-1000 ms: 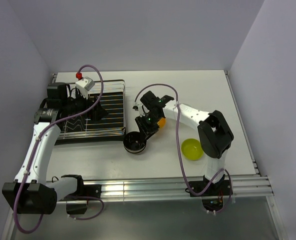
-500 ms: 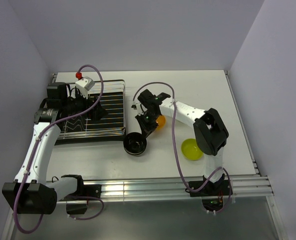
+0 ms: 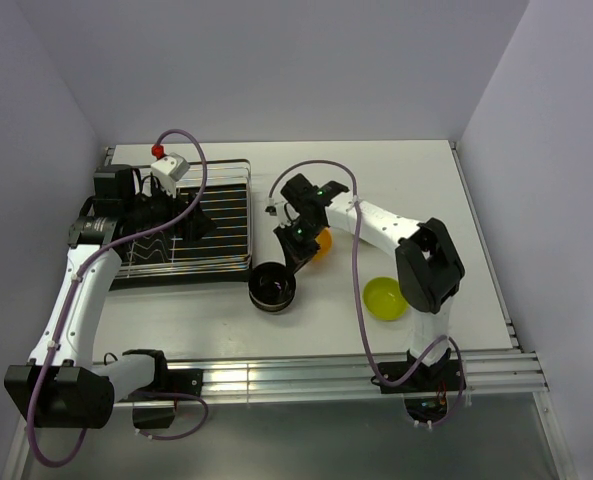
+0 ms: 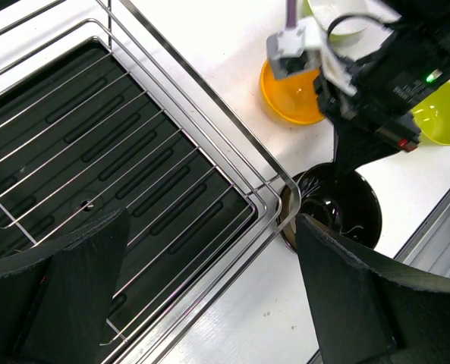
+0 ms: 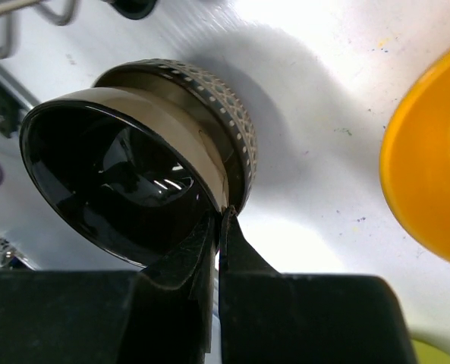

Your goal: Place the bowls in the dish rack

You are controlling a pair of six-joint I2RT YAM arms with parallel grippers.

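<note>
The black bowl (image 3: pixel 272 287) (image 5: pixel 126 174) sits just off the dish rack's near right corner, tipped up on one side. My right gripper (image 3: pixel 294 263) (image 5: pixel 220 217) is shut on its rim, one finger inside and one outside. The orange bowl (image 3: pixel 323 243) (image 5: pixel 429 189) rests on the table right behind that gripper. A lime bowl (image 3: pixel 385 298) (image 4: pixel 441 121) lies further right. My left gripper (image 3: pixel 179 216) (image 4: pixel 209 227) hangs open over the dish rack (image 3: pixel 226 215) (image 4: pixel 133 144), holding nothing. The rack, chrome wire over a black tray, holds no bowl that I can see.
The right arm (image 3: pixel 376 225) reaches across the table's middle toward the rack. The left arm's purple cable (image 3: pixel 191 150) loops over the rack's far side. The table's metal front rail (image 3: pixel 306 375) runs along the near edge.
My right gripper has shut on the black bowl's rim, and the bowl has shifted a little and tipped. The left arm has not moved.
</note>
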